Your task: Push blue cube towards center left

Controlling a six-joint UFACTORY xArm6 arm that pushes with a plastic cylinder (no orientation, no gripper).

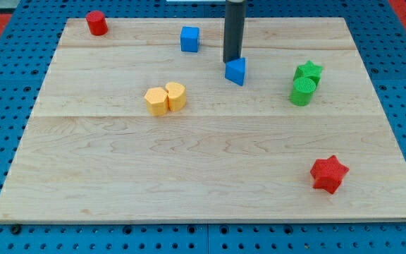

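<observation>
The blue cube [189, 39] sits near the view's top, left of the middle. My tip [231, 61] is right of the cube, about a block's width or more away, not touching it. The tip stands just above and against a blue wedge-shaped block [236, 71], which lies below and right of the cube.
A red cylinder [96, 23] stands at the top left corner. Two yellow blocks [165, 98] sit together left of centre. A green star [309, 71] and a green cylinder [302, 92] sit at the right. A red star [328, 174] lies at the lower right. The wooden board [118, 183] rests on a blue pegboard.
</observation>
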